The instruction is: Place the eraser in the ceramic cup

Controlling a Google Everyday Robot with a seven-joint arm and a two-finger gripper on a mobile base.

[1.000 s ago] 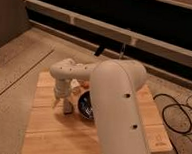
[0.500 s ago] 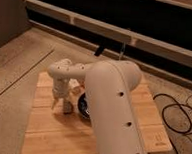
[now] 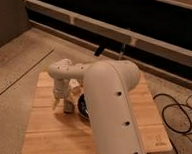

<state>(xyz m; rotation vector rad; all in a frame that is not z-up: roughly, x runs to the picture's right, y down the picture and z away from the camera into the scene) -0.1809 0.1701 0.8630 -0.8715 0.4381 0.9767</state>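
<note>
My gripper (image 3: 61,106) hangs over the left middle of the wooden table (image 3: 50,133), pointing straight down. Its two pale fingers (image 3: 54,104) stand apart, just above the boards, and I see nothing between them. The eraser shows as a small dark grey block on the boards, just beside the fingers. I cannot pick out the ceramic cup. The pale shape right of the gripper, by the bowl, could be a finger or the cup.
A round black bowl (image 3: 83,110) sits just right of the gripper, half hidden by my big white arm (image 3: 112,108). A small orange-red thing (image 3: 81,89) lies behind it. Black cables (image 3: 179,118) coil on the floor to the right.
</note>
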